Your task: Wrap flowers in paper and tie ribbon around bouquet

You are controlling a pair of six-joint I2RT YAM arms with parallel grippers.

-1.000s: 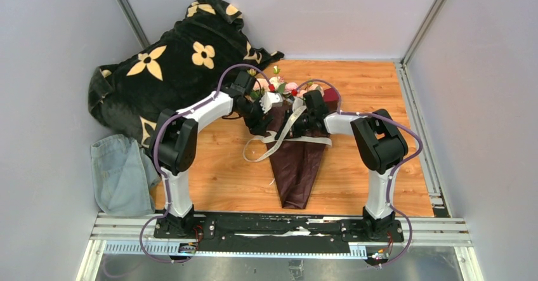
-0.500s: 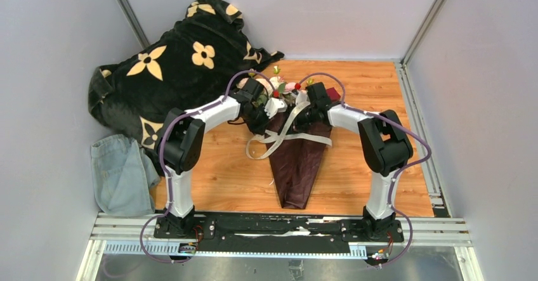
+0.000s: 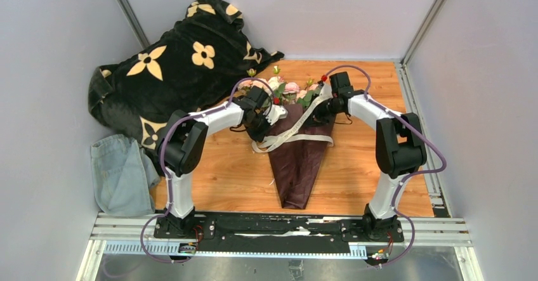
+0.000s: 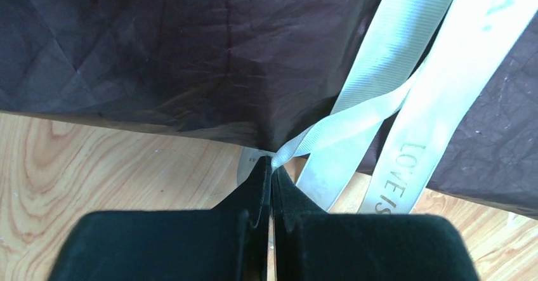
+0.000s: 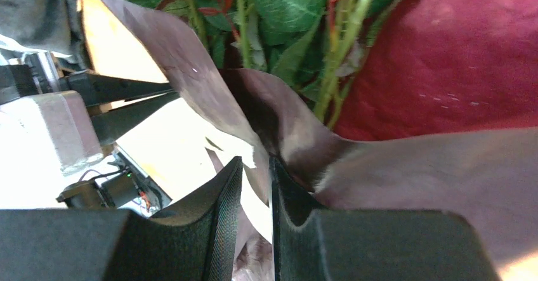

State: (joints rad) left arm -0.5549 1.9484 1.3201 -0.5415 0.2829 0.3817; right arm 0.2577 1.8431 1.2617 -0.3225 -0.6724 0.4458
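Left end effector pinches ribbon beside paper; right end effector, narrowly parted, straddles paper's edge.

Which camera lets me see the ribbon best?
The left wrist view. The ribbon fills it up close, its lettering readable, one strand pinched in the shut left gripper. The top view shows it small, crossing the bouquet. The right wrist view shows mostly paper and flowers; no ribbon is clear there.
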